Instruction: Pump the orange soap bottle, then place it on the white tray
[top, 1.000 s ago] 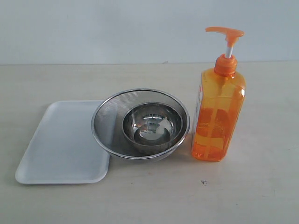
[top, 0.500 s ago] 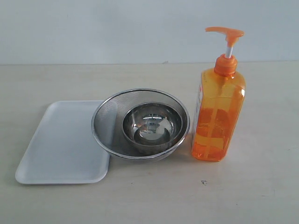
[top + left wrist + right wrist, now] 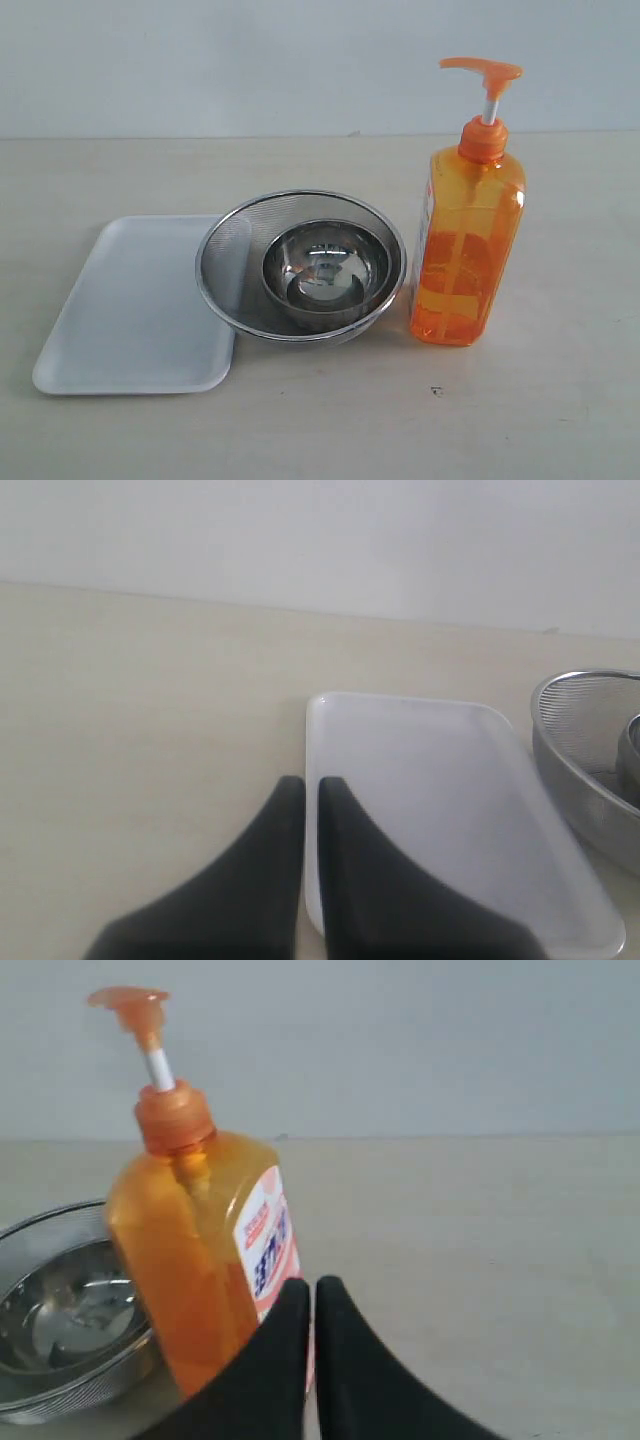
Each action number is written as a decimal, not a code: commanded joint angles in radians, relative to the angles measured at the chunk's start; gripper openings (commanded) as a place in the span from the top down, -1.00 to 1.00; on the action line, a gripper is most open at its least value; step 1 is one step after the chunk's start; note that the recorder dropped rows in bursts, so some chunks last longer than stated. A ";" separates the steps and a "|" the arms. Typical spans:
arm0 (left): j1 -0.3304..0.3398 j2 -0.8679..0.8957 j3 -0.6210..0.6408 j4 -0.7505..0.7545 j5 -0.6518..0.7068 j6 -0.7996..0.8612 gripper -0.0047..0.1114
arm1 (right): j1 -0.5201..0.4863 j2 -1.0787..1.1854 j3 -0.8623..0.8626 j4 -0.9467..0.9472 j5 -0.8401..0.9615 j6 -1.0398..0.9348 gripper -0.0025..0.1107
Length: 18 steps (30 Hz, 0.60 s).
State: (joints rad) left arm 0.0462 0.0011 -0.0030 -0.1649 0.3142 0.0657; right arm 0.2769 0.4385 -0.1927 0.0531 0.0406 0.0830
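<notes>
Checking my feeds: the orange soap bottle (image 3: 467,245) is standing upright on the bench (image 3: 540,400), just to the right of the strainer (image 3: 232,262) and pretty much up against its rim. It isn't on the white tray (image 3: 130,310). The pump head is up, with the white stem showing. The tray lies flat on the far side of the strainer from the bottle, and the strainer's rim overlaps the tray's near edge. A steel bowl (image 3: 325,270) sits inside the strainer.

The left fingers (image 3: 288,800) are pinched narrow with only a sliver between them, gripping nothing, and they sit over one long edge of the tray. The right fingers (image 3: 292,1310) are also squeezed nearly together and empty, with the bottle's label side right in front of them.
</notes>
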 commanded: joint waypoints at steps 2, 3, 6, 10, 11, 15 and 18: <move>0.003 -0.001 0.003 -0.011 -0.002 -0.006 0.84 | 0.083 0.001 -0.017 -0.007 0.074 -0.006 0.96; 0.003 -0.001 0.003 -0.011 -0.002 -0.006 0.84 | 0.083 0.003 -0.031 -0.007 0.115 -0.006 0.96; 0.003 -0.001 0.003 -0.011 -0.002 -0.006 0.84 | 0.083 0.003 -0.103 -0.007 0.266 -0.006 0.96; 0.003 -0.001 0.003 -0.011 -0.002 -0.006 0.84 | 0.083 0.003 -0.127 0.001 0.387 -0.006 0.96; 0.003 -0.001 0.003 -0.011 -0.002 -0.006 0.84 | 0.083 0.003 -0.127 0.009 0.421 -0.006 0.96; 0.003 -0.001 0.003 -0.011 -0.002 -0.006 0.84 | 0.083 0.003 -0.127 0.147 0.439 -0.135 0.96; 0.003 -0.001 0.003 -0.011 -0.002 -0.006 0.84 | 0.083 0.003 -0.127 0.244 0.462 -0.227 0.96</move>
State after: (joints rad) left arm 0.0462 0.0011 -0.0030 -0.1649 0.3142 0.0657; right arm 0.3588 0.4404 -0.3130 0.2128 0.4834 -0.0568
